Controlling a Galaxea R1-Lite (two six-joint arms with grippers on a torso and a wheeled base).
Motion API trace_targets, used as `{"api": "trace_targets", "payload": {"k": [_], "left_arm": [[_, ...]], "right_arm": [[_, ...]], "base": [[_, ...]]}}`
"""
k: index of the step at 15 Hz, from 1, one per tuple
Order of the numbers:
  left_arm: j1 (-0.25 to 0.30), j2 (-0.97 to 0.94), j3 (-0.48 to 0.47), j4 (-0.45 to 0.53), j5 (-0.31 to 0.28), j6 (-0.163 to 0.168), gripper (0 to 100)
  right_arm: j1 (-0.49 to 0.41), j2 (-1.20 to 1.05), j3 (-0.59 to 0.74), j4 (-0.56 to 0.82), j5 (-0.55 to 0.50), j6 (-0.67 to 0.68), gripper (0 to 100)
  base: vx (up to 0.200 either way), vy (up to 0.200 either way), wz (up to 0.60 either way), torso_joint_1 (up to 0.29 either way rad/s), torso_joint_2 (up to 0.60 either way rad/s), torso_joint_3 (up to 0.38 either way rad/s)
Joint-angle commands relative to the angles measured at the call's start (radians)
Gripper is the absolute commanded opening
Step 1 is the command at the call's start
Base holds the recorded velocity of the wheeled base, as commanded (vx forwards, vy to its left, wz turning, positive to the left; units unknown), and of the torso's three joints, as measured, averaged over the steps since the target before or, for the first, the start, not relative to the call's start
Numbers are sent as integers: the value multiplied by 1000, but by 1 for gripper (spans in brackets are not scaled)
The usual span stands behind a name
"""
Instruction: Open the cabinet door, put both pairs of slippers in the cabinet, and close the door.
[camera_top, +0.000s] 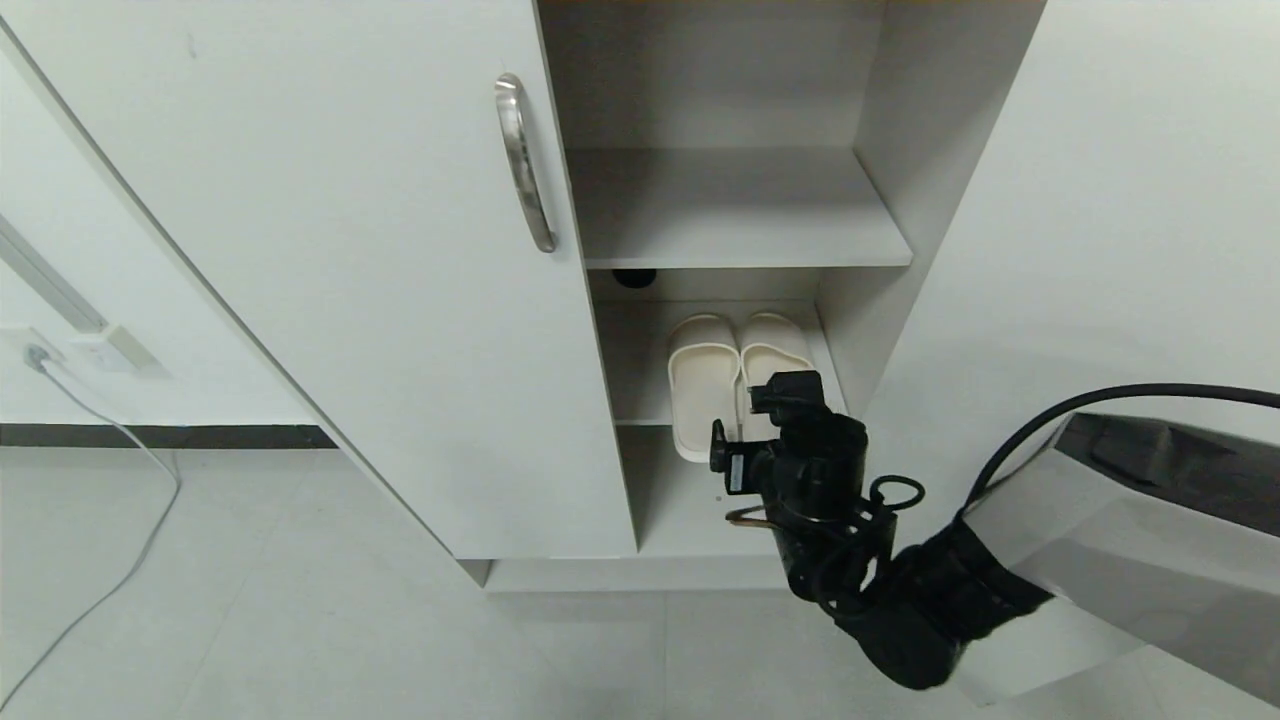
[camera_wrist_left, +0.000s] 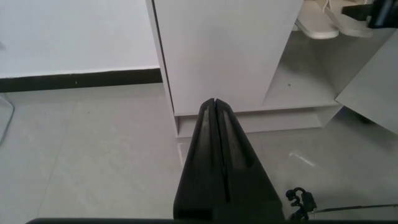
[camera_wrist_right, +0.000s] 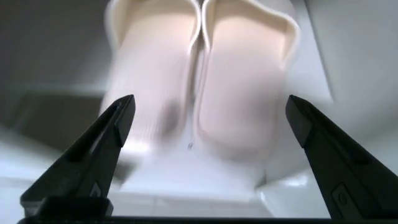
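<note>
Cream slippers (camera_top: 735, 380) lie paired on the cabinet's (camera_top: 870, 200) middle shelf (camera_top: 640, 360) at centre frame, heels over its edge, so the right gripper (camera_wrist_right: 208, 109), spread wide and empty before them, should back out straight and level, the left gripper (camera_wrist_left: 214, 102) being pinched closed.
</note>
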Motion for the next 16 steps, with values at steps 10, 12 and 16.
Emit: {"api": "trace_targets", "payload": {"k": [10, 12, 16], "left_arm": [[0, 1, 0, 0, 0, 0, 0], [0, 1, 0, 0, 0, -1, 0], [0, 1, 0, 0, 2, -6, 0]], "right_arm": [[43, -73, 158, -91, -2, -2, 100], [43, -73, 161, -93, -2, -2, 100], [43, -73, 171, -102, -2, -4, 100]], "base": [[-140, 0, 0, 2, 1, 2], [0, 0, 0, 0, 0, 0], [0, 0, 0, 0, 0, 0]]}}
